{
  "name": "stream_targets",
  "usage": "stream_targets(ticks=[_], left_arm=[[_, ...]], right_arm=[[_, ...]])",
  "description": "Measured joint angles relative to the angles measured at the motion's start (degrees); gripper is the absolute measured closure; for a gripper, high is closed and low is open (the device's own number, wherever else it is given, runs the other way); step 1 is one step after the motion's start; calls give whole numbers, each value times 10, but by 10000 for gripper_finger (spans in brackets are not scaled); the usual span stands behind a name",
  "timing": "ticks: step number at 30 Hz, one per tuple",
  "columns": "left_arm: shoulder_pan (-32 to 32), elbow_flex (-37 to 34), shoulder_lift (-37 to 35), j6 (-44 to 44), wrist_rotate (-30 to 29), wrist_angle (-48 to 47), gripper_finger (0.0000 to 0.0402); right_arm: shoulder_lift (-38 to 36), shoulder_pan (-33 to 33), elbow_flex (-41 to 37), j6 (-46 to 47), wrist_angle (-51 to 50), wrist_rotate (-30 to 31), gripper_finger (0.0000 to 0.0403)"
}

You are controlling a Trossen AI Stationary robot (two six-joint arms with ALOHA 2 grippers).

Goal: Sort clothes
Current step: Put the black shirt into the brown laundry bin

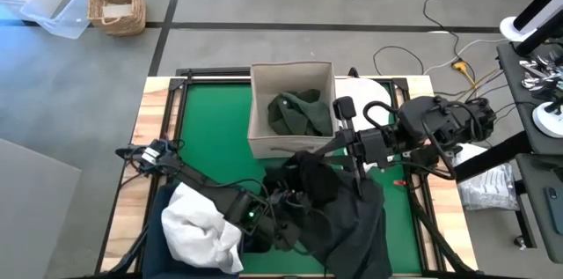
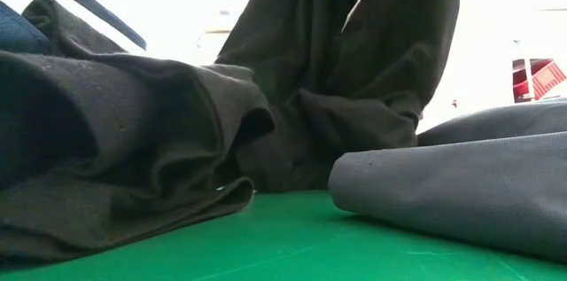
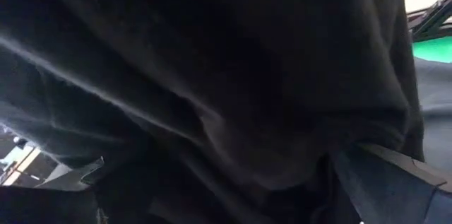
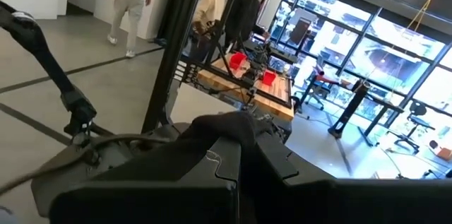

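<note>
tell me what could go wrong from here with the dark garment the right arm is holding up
1. The right gripper pinches only a fold of the charcoal garment; much of it hangs in the air below, so it could slip free.
2. That garment drapes over the open left gripper, which could snag it.
3. The beige fabric box, holding a dark green garment, stands close by; dragging cloth might catch it.

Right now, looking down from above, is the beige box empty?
No, the beige box holds a dark green garment bunched inside it.
</note>
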Motion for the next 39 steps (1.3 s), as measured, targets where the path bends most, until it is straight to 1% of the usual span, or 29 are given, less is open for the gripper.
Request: stream_targets(ticks=[10,34,39], left_arm=[[9,0,-1,-10,0,9,44],[16,0,-1,-10,0,8,46],[18,-1,1,-10,-3,8,68]], right_arm=[[-5,0,0,-19,-11,0,394],[-5,0,0,-35,-11,0,394],[-5,0,0,-35,-11,0,394]])
